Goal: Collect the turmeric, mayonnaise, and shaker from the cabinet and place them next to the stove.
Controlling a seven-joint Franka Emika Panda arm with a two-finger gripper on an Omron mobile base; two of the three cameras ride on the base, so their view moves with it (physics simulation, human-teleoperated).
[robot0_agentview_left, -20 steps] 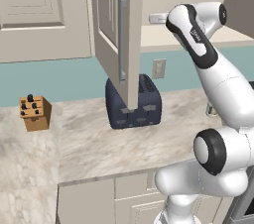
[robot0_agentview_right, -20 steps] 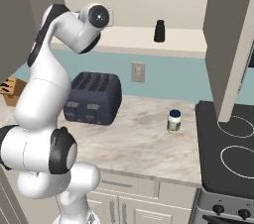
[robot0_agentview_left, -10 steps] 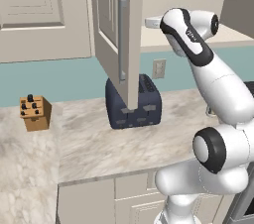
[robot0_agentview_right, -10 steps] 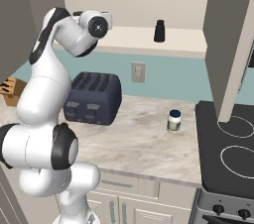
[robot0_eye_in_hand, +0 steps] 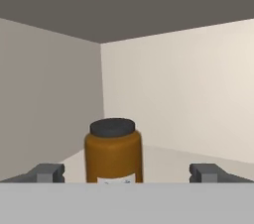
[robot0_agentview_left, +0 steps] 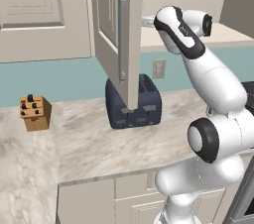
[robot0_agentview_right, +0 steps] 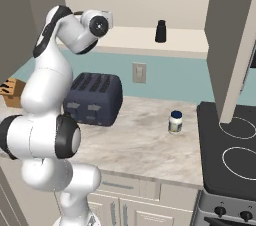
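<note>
Here we see our fingers (robot0_eye_in_hand: 128, 172) spread wide and released, turmeric jar (robot0_eye_in_hand: 113, 151) between them on the cabinet shelf (robot0_eye_in_hand: 163, 158), mayonnaise (robot0_agentview_right: 175, 122) on the bench (robot0_agentview_right: 145, 142) beside the stove (robot0_agentview_right: 232, 152), shaker (robot0_agentview_right: 160, 31) on the shelf.

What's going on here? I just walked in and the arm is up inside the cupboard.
The robot is fetching jars from the cabinet. Its tool is open inside the cupboard, lined up on the turmeric, which stands on the shelf between the fingertips but isn't gripped yet. The mayonnaise already sits on the counter beside the stove. The shaker is on the shelf.
</note>
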